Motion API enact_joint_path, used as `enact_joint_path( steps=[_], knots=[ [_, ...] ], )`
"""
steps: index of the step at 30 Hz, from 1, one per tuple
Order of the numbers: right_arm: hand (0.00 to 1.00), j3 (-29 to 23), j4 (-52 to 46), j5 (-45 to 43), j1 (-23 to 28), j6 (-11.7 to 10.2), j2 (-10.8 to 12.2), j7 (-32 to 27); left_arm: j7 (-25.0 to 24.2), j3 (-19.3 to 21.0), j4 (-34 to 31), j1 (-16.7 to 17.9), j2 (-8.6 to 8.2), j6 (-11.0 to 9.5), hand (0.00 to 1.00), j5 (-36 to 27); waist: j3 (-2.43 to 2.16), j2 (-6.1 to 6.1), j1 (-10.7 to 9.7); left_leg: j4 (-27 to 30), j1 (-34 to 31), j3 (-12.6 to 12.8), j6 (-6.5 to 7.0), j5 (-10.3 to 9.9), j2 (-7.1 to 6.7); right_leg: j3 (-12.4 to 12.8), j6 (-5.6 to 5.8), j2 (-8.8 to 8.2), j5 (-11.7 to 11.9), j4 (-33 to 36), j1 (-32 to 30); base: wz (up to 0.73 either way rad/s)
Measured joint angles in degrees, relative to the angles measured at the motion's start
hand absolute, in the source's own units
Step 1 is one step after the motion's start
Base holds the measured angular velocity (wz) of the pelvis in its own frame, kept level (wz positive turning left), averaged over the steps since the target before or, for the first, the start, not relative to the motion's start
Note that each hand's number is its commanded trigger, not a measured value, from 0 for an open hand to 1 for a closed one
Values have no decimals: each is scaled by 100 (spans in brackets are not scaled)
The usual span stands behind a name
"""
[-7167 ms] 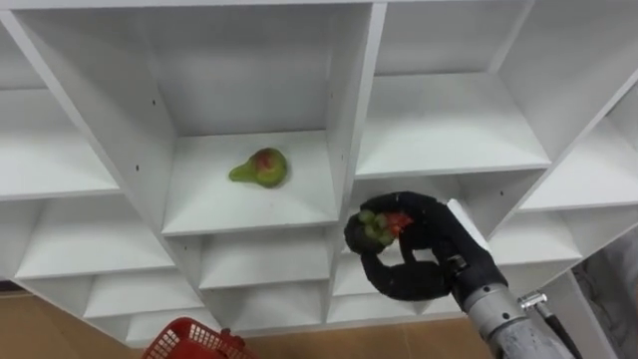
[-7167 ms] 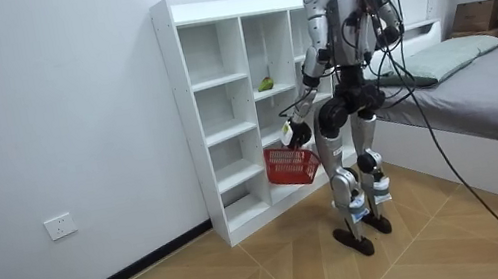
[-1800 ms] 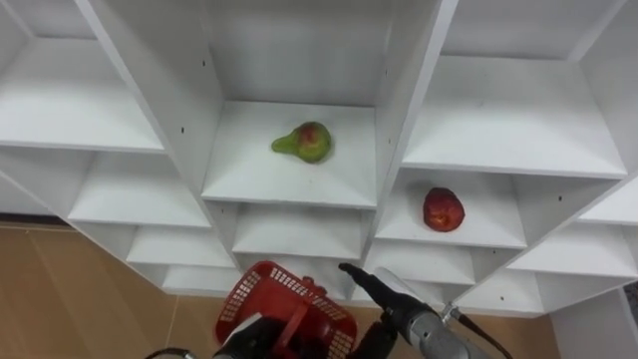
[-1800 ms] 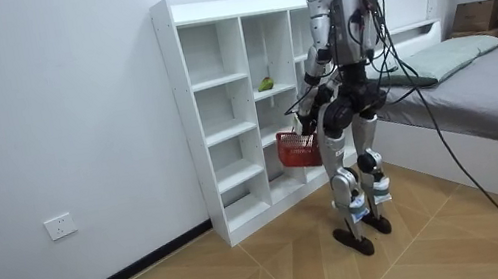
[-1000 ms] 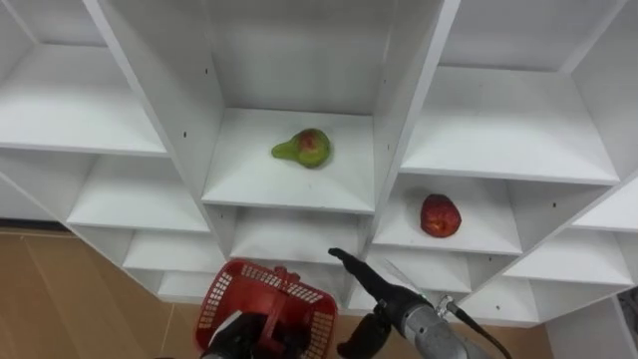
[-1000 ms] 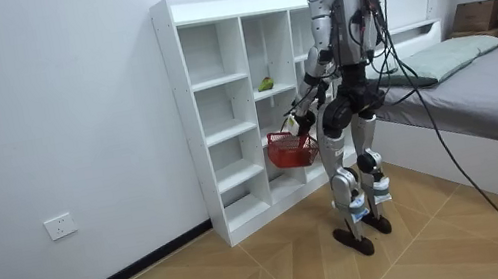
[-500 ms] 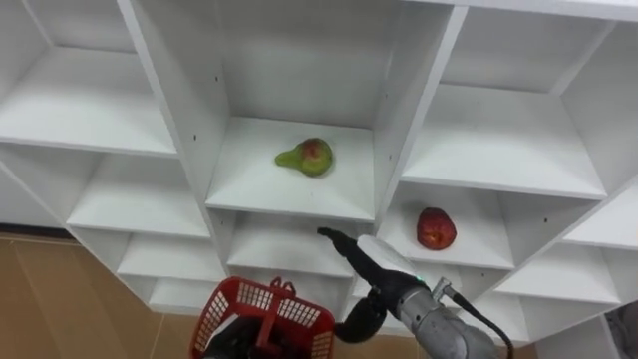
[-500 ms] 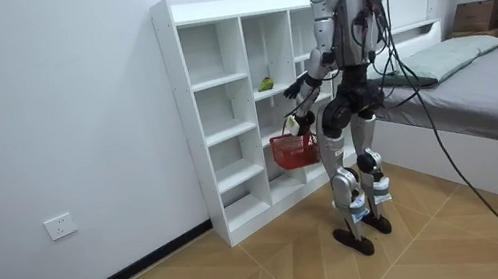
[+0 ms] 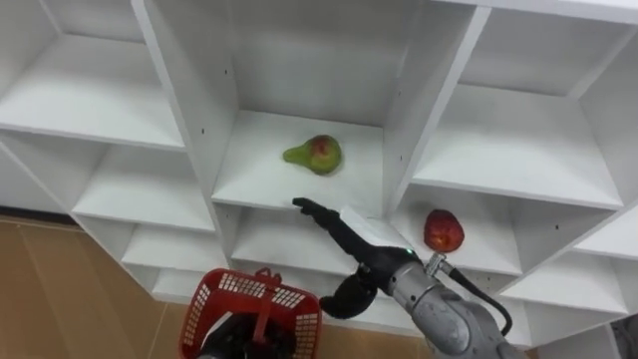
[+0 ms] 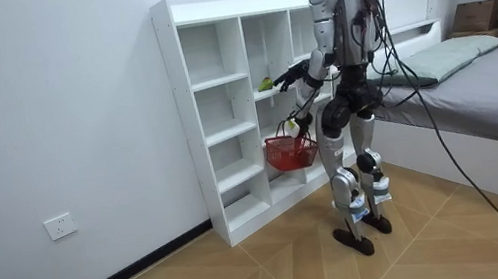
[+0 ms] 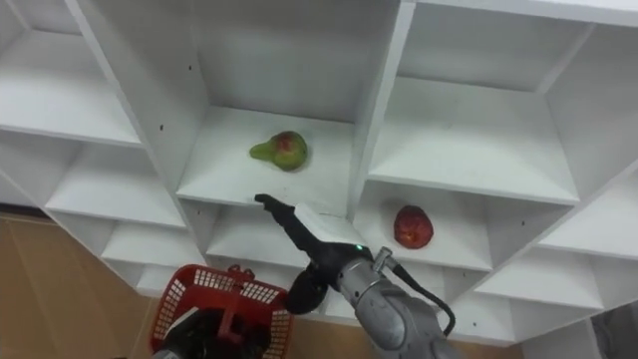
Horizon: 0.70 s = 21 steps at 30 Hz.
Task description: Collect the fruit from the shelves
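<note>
While your left hand [image 10: 302, 125] carries the red basket [image 9: 253, 311] low at 7 o'clock in the eye views, you cannot tell there whether it is closed round the handle. The room view shows the basket hanging from it in front of the closet [image 9: 189, 110], level with the lower shelves.

Your pear [image 9: 315, 154] lies on its side in the middle compartment, toward the back, with bare shelf at its 3 and 9 o'clock and an upright divider [image 9: 414, 110] on each side.

Your right hand [image 9: 344, 231] is stretched out flat, fingers straight and together, holding nothing. Its fingertips [image 9: 298, 204] sit at the front edge of the pear's shelf board, and the pear is at 12 o'clock from them, apart from them and deeper in.

At 3 o'clock of that hand, past the right divider, a red fruit [image 9: 443, 230] rests in the next compartment, one shelf lower than the pear.

From the room view you get what the eye views lack: you stand upright close to the closet, a bed [image 10: 492, 78] behind you, and the right hand [image 10: 281, 77] is at pear height just outside the closet's front.
</note>
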Motion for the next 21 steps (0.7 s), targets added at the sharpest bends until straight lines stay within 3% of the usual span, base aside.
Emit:
enact_joint_path(
  steps=[3,8,21],
  knots=[
    [0,-1,-384,4,-13,32,-32,-5,-1,0,46,-17,7,0,100,-3,-32,-68,83,0,12,0,1,1,-3,-22,0,-5,0,-4,19,0],
    [0,11,-795,4,-135,39,13,-61,0,-1,165,-18,55,1,100,-5,-16,-201,98,7,39,-4,2,1,-6,-28,0,-11,0,-8,65,1],
    [0,-94,-832,75,-135,41,19,-108,14,68,239,-12,18,120,100,48,11,-191,84,2,42,-100,7,0,-20,-99,10,-15,7,-7,125,3]
  ],
)
